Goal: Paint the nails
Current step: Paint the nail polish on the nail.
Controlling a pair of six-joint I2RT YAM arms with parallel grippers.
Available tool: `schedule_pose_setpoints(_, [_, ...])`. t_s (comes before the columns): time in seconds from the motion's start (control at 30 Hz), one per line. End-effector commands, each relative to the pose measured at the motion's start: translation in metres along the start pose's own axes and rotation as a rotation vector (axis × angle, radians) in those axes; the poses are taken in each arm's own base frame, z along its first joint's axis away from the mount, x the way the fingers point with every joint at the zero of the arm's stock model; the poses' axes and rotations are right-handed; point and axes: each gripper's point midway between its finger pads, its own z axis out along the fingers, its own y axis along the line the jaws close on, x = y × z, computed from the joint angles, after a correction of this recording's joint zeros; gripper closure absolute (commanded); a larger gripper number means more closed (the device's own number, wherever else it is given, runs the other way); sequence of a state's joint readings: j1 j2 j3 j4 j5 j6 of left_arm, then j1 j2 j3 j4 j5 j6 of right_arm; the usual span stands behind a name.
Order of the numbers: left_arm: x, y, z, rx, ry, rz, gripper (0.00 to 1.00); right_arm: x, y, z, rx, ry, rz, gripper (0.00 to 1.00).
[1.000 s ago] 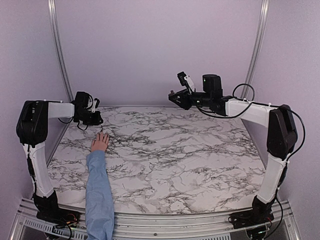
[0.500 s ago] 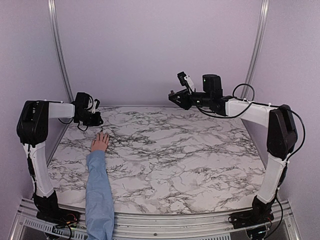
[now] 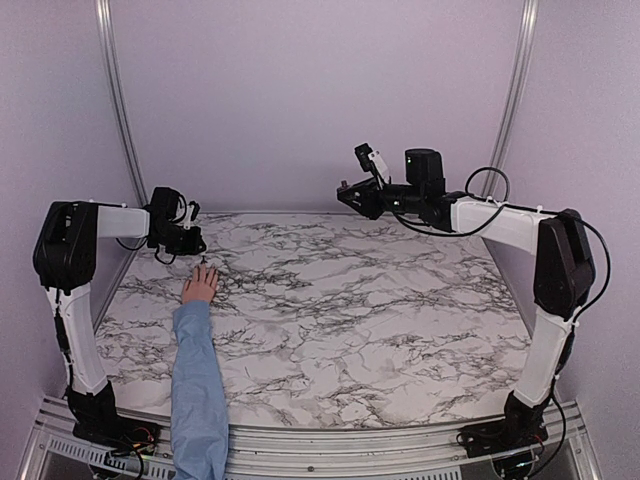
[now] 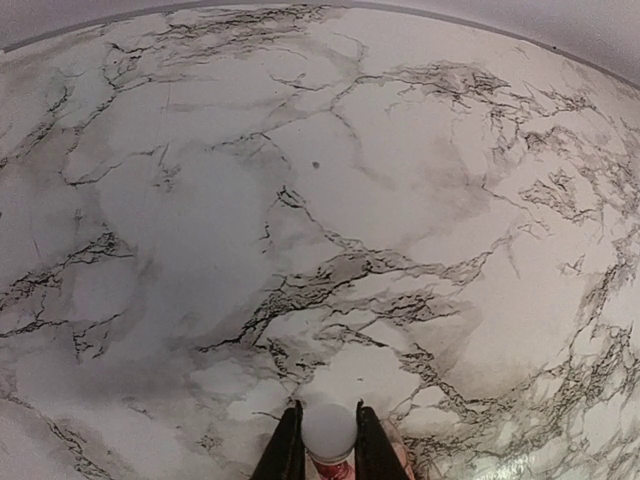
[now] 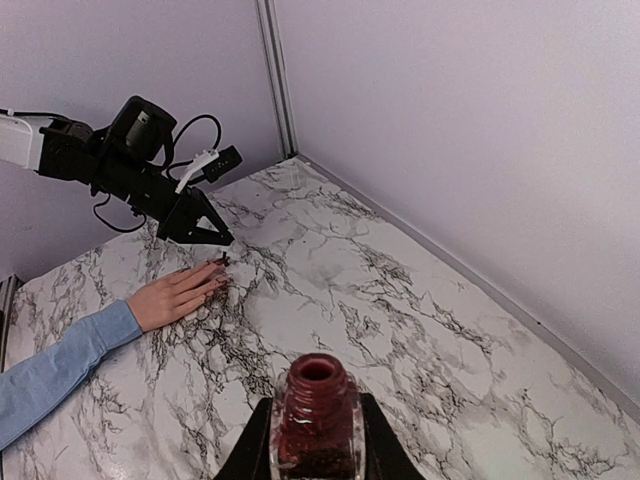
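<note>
We see a hand (image 3: 200,286) lying flat, palm down, on the left side of the marbled worktop (image 3: 380,300), its fingers pointing toward the far edge and a light blue sleeve (image 3: 197,380) running back to the near edge. The nails (image 5: 217,274) sit at those fingertips, but they are too small for us to tell one from another or to see any colour on them. The left claw (image 4: 328,442) is pinched narrow on a round white cap (image 4: 329,430), which shows a band of red just beneath it in the left wrist view. From the right wrist view we see this claw tilted down just above and beyond the fingertips, with a thin dark brush (image 5: 222,259) reaching down from it close to the fingers; we cannot tell whether it touches a nail. The right claw (image 5: 315,425) is closed around an uncapped bottle (image 5: 316,410) of dark red polish, held upright with its mouth open to the top. From above we see that claw held high over the far middle of the worktop, well apart from the hand.
</note>
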State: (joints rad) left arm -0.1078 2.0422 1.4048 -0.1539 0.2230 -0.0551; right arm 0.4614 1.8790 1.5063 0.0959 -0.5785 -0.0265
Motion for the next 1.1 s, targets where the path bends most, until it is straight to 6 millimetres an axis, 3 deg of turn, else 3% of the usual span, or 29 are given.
schedule_pose_setpoints(0.0, [-0.011, -0.002, -0.014, -0.012, -0.036, 0.024, 1.0, -0.024, 0.002, -0.011, 0.005, -0.048, -0.034, 1.0])
schedule_pose_setpoints(0.53, [-0.024, -0.002, -0.025, 0.0, -0.071, 0.015, 1.0, -0.023, 0.003, -0.011, 0.004, -0.047, -0.035, 1.0])
schedule_pose_setpoints(1.07, [-0.015, -0.009, -0.023, 0.028, -0.05, 0.029, 1.0, -0.024, 0.003, -0.012, 0.003, -0.049, -0.034, 1.0])
